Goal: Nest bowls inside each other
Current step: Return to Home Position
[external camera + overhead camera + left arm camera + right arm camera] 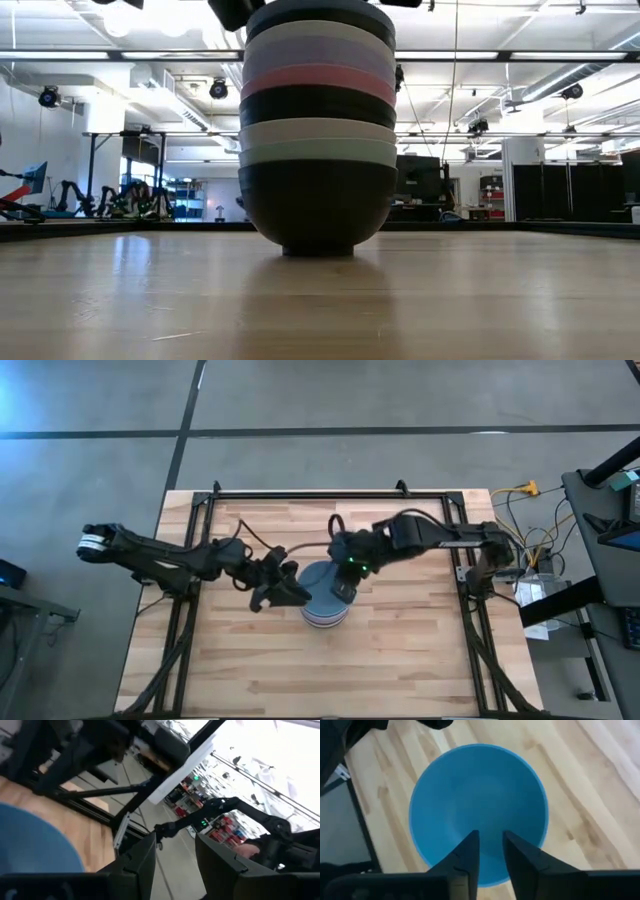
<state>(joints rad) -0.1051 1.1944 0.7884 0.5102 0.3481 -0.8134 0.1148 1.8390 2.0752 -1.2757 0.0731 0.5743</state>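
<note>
Several bowls stand nested in one stack (325,603) at the table's middle, resting on the foot of the black bottom bowl (316,205). Above it, the low view shows green, white, black, pink, lavender, pale and black rims. The blue bowl (480,800) sits on top, its hollow facing up. My right gripper (345,582) hangs over the stack's far right side, pointing down into the blue bowl, with a narrow gap between its fingers (491,845). My left gripper (290,592) is open beside the stack's left side, with the blue bowl (30,840) at its flank.
A black metal frame (330,493) runs along the table's far edge and down both sides. Cables and equipment (530,560) lie off the right edge. Bare wooden tabletop (330,670) stretches toward the near edge in front of the stack.
</note>
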